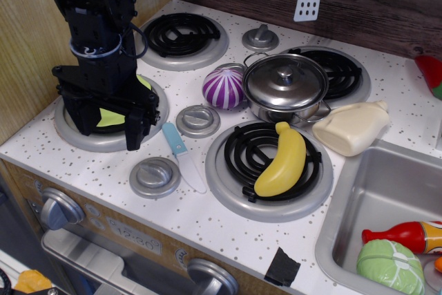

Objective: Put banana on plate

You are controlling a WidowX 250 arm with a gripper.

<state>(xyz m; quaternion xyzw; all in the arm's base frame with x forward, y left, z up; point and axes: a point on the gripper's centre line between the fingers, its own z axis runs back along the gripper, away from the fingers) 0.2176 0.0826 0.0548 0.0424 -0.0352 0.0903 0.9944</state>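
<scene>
A black robot gripper [114, 126] hangs low over the near-left burner [76, 132] of a toy stove, its fingertips visible and wide apart. Beneath it, slivers of the lime-green plate [109, 117] show on that burner, mostly covered by the arm. Just right of the gripper lie a grey stove knob [198, 121] and a toy knife [184, 155] with a light-blue handle, with a second knob [155, 177] nearer the front edge. The yellow banana [282, 160] rests on the black coil of the near-right burner [269, 170], well apart from the plate and the gripper. Farther back, a purple-and-white striped ball-shaped toy [223, 88] touches a lidded steel pot [286, 86]. A cream jug-shaped bottle [352, 127] lies on its side to the right of the banana, beside the sink [359, 205], which holds a green-and-white cabbage-like toy [390, 267] and a red bottle [407, 235].
</scene>
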